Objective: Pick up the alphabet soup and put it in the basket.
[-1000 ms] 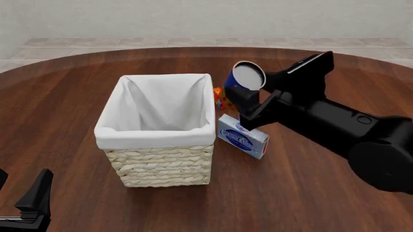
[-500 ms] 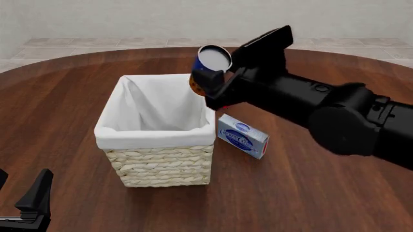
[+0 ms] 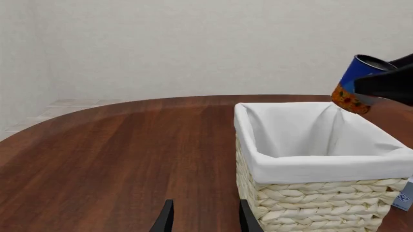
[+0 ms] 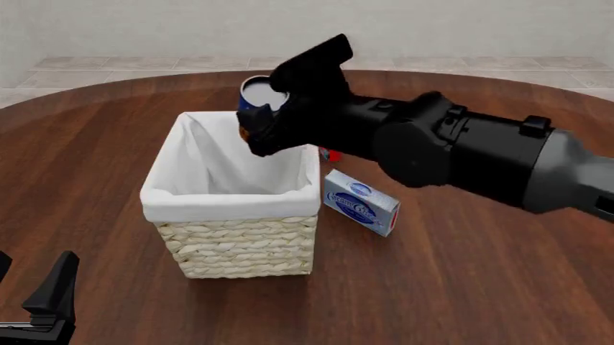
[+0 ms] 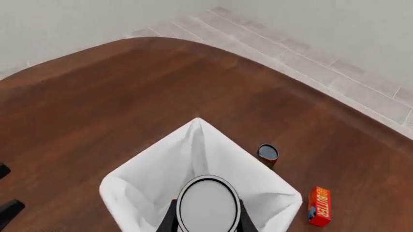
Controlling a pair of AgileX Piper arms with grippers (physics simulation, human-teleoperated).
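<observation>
The alphabet soup, a blue can with an orange-red base and silvery top, is held in the air by my right gripper, which is shut on it. The can hangs tilted above the far right part of the basket, a large wicker basket with white lining. The right wrist view shows the can's top over the basket's white-lined opening. The left wrist view shows the can above the basket's far rim. My left gripper is open and empty at the near left, apart from the basket.
A blue-and-white box lies on the table right of the basket. A small orange-red box lies beyond it, mostly hidden by my arm in the front view. A small dark can stands behind the basket.
My right arm has carried the can leftward, from above the boxes to over the basket's far rim. The left arm has not moved.
</observation>
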